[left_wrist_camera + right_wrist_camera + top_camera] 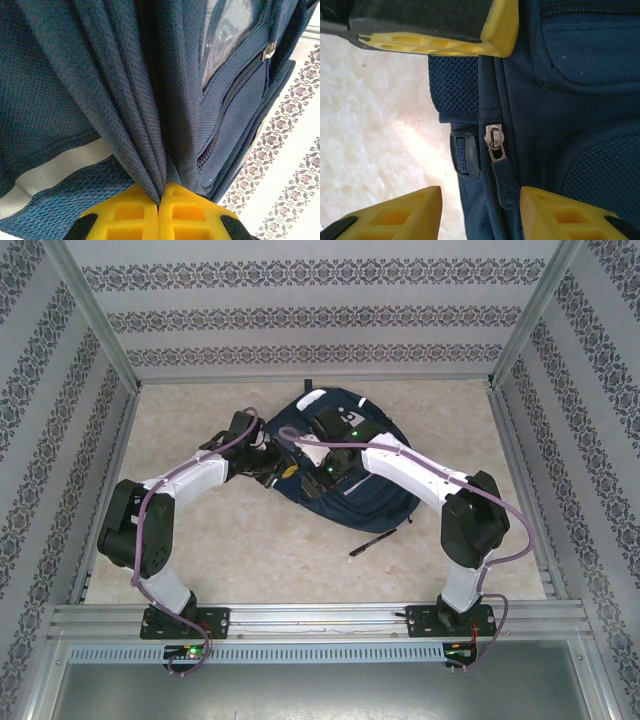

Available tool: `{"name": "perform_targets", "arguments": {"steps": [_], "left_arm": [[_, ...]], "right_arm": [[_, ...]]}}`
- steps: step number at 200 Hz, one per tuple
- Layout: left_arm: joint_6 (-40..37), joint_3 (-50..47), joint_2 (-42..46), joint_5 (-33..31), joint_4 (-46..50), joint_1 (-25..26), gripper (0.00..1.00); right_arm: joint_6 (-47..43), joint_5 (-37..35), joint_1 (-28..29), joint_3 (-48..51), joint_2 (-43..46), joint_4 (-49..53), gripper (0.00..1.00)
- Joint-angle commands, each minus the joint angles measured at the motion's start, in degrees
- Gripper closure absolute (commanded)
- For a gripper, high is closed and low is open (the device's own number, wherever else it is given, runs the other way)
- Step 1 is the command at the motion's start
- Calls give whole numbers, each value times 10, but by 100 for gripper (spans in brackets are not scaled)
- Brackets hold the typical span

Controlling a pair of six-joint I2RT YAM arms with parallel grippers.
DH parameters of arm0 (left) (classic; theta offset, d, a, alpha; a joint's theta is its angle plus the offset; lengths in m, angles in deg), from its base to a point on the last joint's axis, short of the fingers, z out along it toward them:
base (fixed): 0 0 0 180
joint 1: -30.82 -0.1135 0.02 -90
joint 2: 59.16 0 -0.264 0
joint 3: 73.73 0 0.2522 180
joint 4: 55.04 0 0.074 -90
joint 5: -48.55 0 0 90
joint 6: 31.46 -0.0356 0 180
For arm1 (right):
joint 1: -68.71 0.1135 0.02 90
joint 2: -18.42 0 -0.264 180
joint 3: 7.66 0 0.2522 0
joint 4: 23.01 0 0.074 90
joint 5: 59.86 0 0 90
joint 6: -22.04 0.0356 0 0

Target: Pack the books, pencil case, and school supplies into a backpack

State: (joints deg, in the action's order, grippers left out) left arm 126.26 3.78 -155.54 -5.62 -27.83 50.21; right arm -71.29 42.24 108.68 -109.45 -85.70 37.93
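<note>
Left pincer (pixel 159 201) pinches bunched navy mesh backpack (pixel 100 75).

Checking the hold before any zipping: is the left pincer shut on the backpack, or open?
Shut on it. The left pincer's yellow fingers meet, with a bunched fold of the backpack's navy fabric pinched between them.

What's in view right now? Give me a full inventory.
backpack: one, navy, middle of the table
backpack strap: black, on the table by the backpack's near right edge
zip pulls: two, silver, one on the backpack's side, one on a pocket
table: one, beige marbled
walls: white with dark floral bands, around the table
left gripper: yellow fingers, shut on a fold of backpack fabric
right gripper: yellow fingers, open, either side of the zip line below the side pull
</note>
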Motion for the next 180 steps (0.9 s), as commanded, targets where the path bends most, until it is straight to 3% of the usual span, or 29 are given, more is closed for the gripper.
{"name": "perform_targets", "arguments": {"steps": [1,66,120,180], "left_arm": [[-11,22,7,34,10,0,100],[-12,22,5,42,7,0,100],[-22,20,1,40,11,-1,100],[-53,21,2,16,40,-9,100]], "right_arm": [[-55,-18,-4,-14,-18,17,55],[-56,-6,-6,-23,-55,12,65],[-61,37,-17,-9,-34,14,88],[-81,36,-19,4,-14,36,91]]}}
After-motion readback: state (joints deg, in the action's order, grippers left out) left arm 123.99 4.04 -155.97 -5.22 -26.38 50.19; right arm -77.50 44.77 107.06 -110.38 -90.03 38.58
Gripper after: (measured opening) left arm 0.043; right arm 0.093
